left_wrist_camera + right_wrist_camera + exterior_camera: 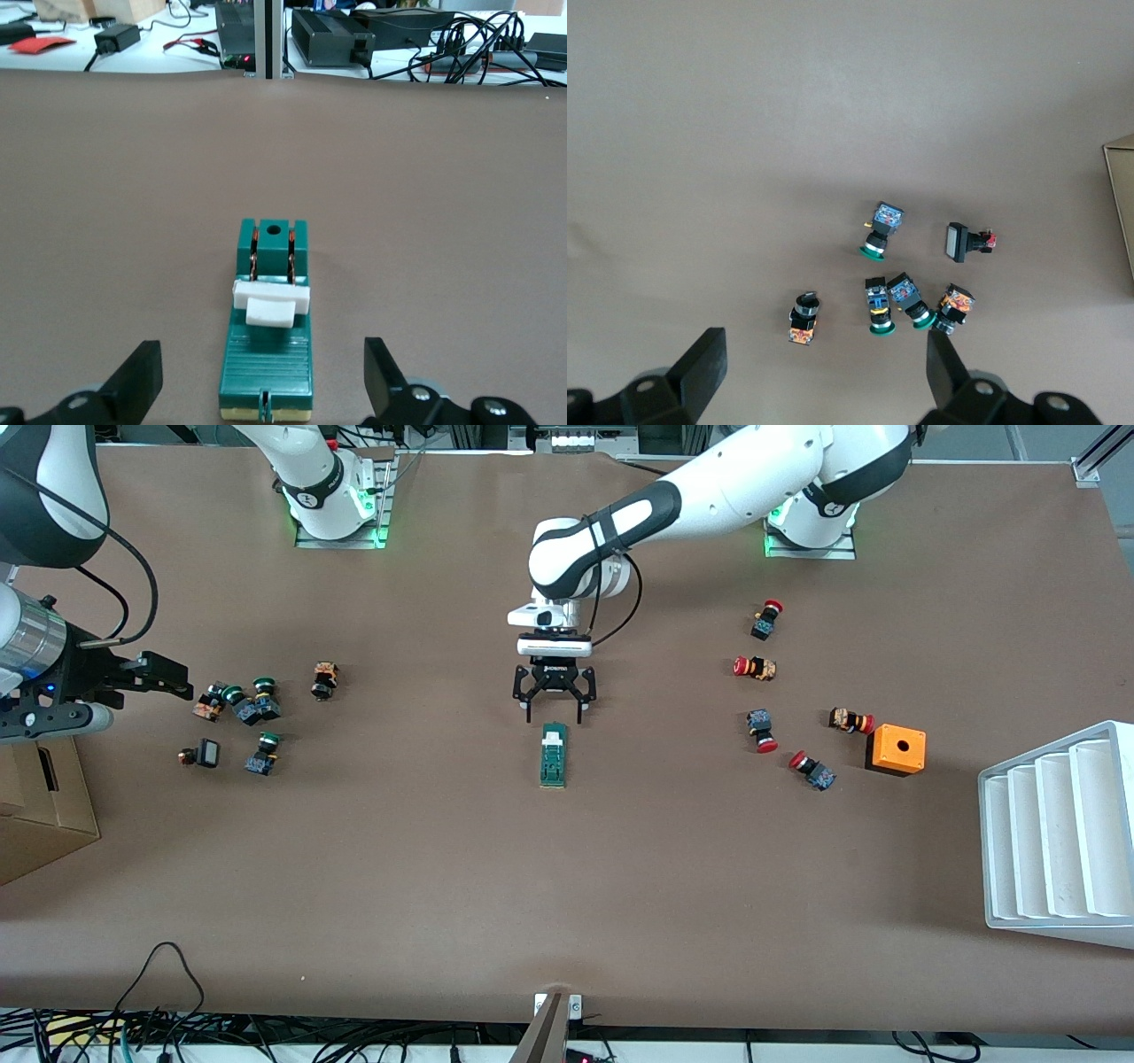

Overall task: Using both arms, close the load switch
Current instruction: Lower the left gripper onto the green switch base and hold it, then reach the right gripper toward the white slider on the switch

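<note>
On the table (567,886): a wide brown work surface, laid out so that the middle is kept for the task's thing and the spare parts sit in clusters toward either end
White stepped tray (1059,833): at the left arm's end, near the front camera's edge, apparently a parts rack kept out of the reach paths
Cardboard box (40,806): at the right arm's end, by the table's edge
Left arm: reaches from its base out over the middle of the table, wrist tilted well off straight down; the pose looks like a lined-up approach to the switch
Right arm: held high over its own end of the table, waiting
Left gripper (554,710): fingers spread wide, hanging just above the end of the switch that lies farther from the front camera; in the left wrist view the black fingertips (137,376) flank the green body without touching it
Right gripper (824,372): fingers spread, holding nothing, over the green-capped push buttons (252,708)
Load switch (554,755): alone at mid-table, lying flat, its white sliding piece (270,305) across the ribbed top; judged not yet closed
Orange box (896,749): beside the red-capped push buttons (764,731), toward the left arm's end
</note>
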{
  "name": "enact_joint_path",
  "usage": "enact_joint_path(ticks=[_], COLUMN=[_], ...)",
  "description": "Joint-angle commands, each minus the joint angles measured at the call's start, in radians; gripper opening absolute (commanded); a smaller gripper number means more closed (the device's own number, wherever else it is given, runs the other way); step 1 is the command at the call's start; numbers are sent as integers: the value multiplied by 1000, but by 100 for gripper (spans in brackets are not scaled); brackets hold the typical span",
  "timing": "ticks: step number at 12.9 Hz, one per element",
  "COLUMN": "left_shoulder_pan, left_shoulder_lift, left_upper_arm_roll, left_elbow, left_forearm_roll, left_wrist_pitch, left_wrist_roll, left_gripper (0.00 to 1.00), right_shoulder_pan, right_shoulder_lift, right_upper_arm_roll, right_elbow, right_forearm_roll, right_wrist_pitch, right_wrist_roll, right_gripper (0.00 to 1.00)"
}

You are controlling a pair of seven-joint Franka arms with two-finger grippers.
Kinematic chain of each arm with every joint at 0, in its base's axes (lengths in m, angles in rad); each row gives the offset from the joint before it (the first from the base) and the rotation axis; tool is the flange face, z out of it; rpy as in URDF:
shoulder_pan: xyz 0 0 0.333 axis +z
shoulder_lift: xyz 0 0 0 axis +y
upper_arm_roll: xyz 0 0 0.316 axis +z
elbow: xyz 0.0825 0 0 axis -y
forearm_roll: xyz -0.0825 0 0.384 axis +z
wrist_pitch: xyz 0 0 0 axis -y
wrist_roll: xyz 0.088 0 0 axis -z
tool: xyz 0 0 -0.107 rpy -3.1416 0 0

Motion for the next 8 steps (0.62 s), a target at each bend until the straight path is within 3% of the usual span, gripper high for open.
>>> enact_joint_path(ticks=[1,8], left_shoulder_pan=[-13,-35], left_shoulder_lift=[44,135], left_upper_arm_roll=[-8,3], left_elbow=[35,76], left_forearm_roll=[71,202], left_wrist_pitch=[-36,-91], left_wrist_roll=[-10,-10], left_gripper=[100,100], right_shoulder_pan=[5,117], right_shoulder_lift=[15,175], right_upper_arm_roll=[4,6], right_elbow=[22,174], right_forearm_roll=[2,87], right_wrist_pitch=[-13,4], right_wrist_roll=[-1,223], right_gripper=[100,99])
